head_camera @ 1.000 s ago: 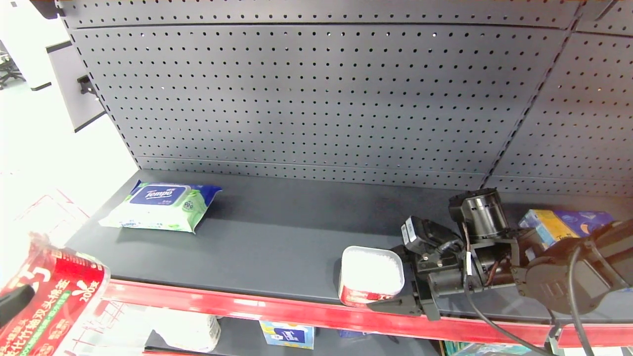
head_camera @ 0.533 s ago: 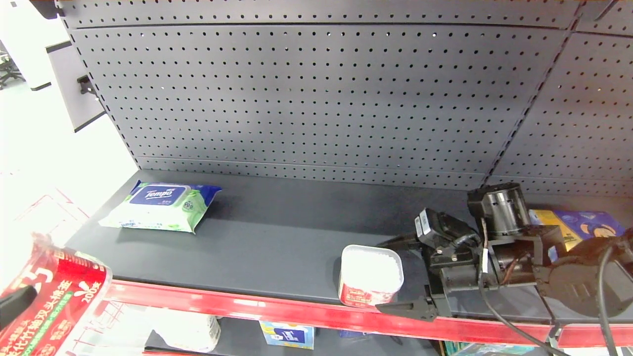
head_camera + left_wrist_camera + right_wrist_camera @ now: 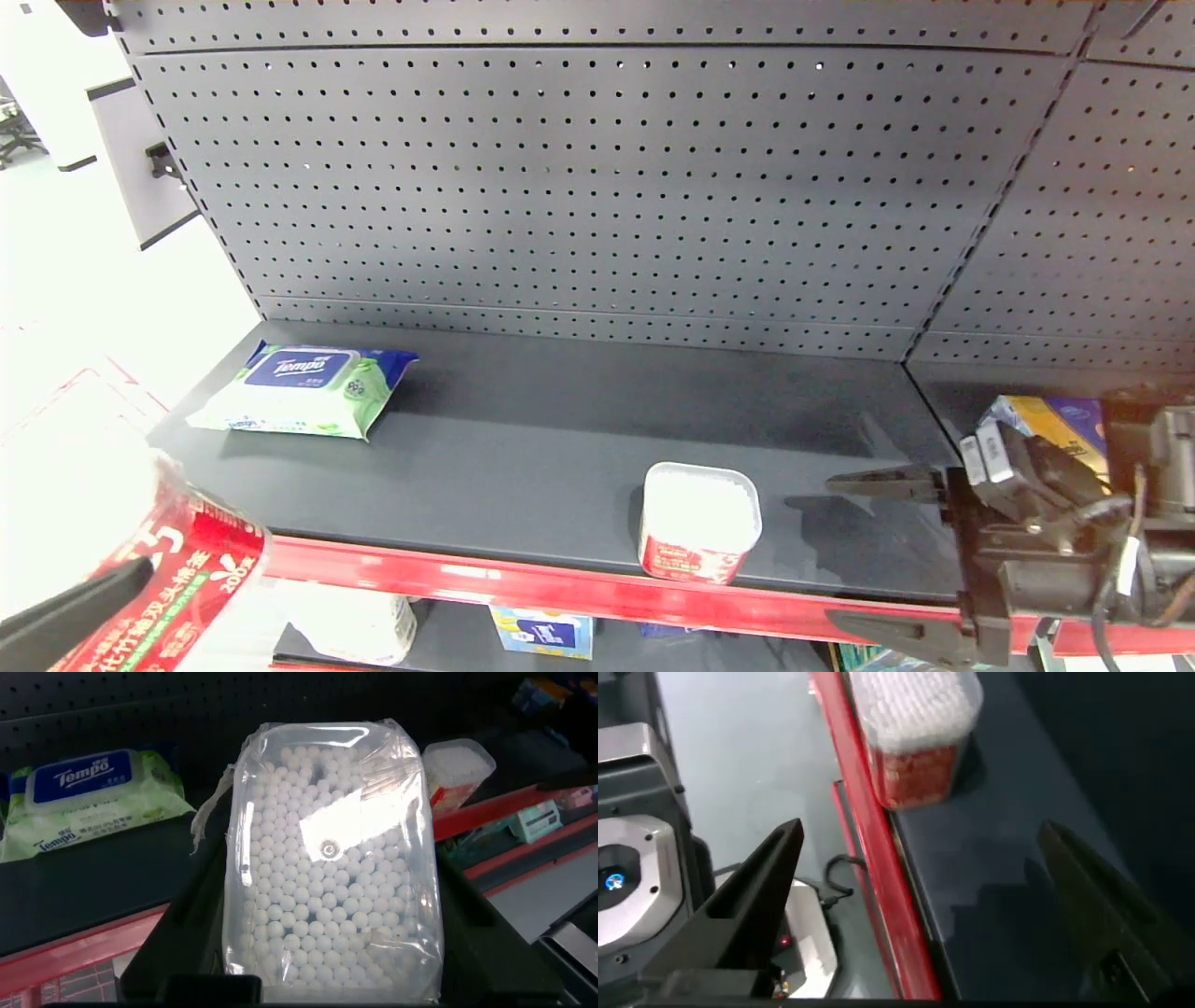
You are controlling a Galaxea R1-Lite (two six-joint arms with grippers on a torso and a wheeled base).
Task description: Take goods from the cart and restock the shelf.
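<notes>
Right gripper (image 3: pixel 887 558): jaws spread wide, empty, level at front lip of shelf (image 3: pixel 523 448), right of swab tub (image 3: pixel 700 521) (1), not touching.
Left gripper (image 3: pixel 332 854): clamped on another swab tub (image 3: pixel 327 905) (1), at shelf's front-left corner.
On shelf: wipes pack (image 3: pixel 303 378) (1) left; tissue box (image 3: pixel 1055 420) (1) behind right gripper.

- One pack of wet wipes (image 3: pixel 301 389)
- One tub of cotton swabs (image 3: pixel 700 521)
- Another tub of cotton swabs (image 3: pixel 329 859)
- One blue and yellow box (image 3: pixel 1055 415)
- One small blue and white box (image 3: pixel 541 632)
- One white pack (image 3: pixel 359 625)
</notes>
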